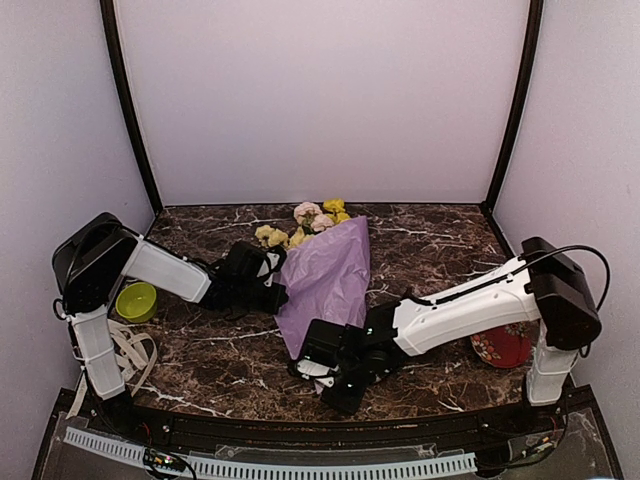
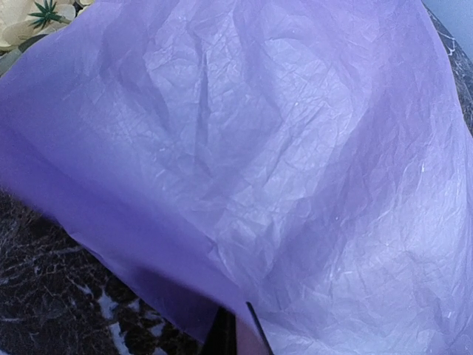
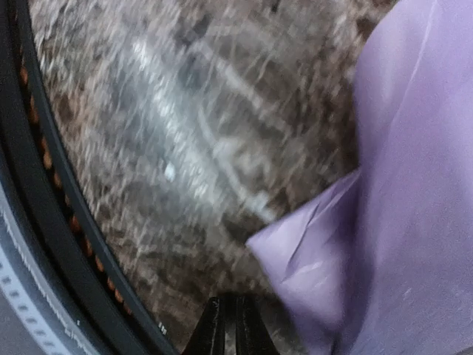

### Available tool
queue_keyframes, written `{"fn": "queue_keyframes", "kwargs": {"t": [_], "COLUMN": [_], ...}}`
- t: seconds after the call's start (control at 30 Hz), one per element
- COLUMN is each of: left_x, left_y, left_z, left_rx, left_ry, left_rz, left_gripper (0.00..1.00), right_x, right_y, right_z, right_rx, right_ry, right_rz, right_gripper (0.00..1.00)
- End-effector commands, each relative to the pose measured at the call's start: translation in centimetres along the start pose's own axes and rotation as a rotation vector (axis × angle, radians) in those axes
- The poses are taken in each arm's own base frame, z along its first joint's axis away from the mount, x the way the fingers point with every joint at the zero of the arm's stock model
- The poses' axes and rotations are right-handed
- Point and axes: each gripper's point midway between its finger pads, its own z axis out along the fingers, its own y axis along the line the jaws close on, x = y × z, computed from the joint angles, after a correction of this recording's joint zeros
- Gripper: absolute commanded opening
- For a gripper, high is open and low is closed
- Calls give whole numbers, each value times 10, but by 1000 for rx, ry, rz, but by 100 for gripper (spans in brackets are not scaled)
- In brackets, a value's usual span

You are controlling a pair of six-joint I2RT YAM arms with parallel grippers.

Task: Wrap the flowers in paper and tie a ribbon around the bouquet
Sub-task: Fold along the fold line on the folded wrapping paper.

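I note paper [image 1: 330, 275] draped over flowers [image 1: 315, 215], not yet rolled; ribbon [image 1: 130, 352] unused at left. My left pincer [image 2: 238, 333] clamps the paper's edge; right pincer [image 3: 230, 329] together, empty, by its near corner.

White-shelled arms [image 1: 455, 315], seemingly black jaws

Desk [image 1: 430, 250]: dark brown marble, white veining. Lime-green bowl [image 1: 136, 300] upright at the desk's left edge. Red patterned dish [image 1: 503, 347] near the desk's right front corner, partly hidden. Pale lilac walls [image 1: 320, 100] behind the desk.
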Motion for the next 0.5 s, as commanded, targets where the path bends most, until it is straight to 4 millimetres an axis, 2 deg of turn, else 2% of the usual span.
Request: {"fn": "queue_keyframes", "kwargs": {"t": [0.0,0.1,0.17,0.23,0.3,0.37,0.47], "left_x": [25,24,24,26,27,29,31], "left_y": [8,5,3,2,0,-1,-2], "left_z": [7,8,8,7,7,7,7], "left_rx": [-17,1,10,17,30,39,53], "left_ry": [86,85,89,94,95,95,94], "left_rz": [12,17,21,21,22,21,22], "left_gripper": [0,0,0,0,0,0,0], "right_x": [32,6,-15,-39,-58,-69,-76], "right_y": [13,15,2,-17,-41,-60,-61], "right_z": [-23,-57,-74,-80,-73,-56,-30], "right_rx": [-101,-185,-204,-181,-60,36,47], "right_ry": [72,-64,-159,-228,-237,-205,-163], "right_rz": [-14,-14,16,60,94,167,210], "right_gripper": [8,10,11,14,17,14,14]}}
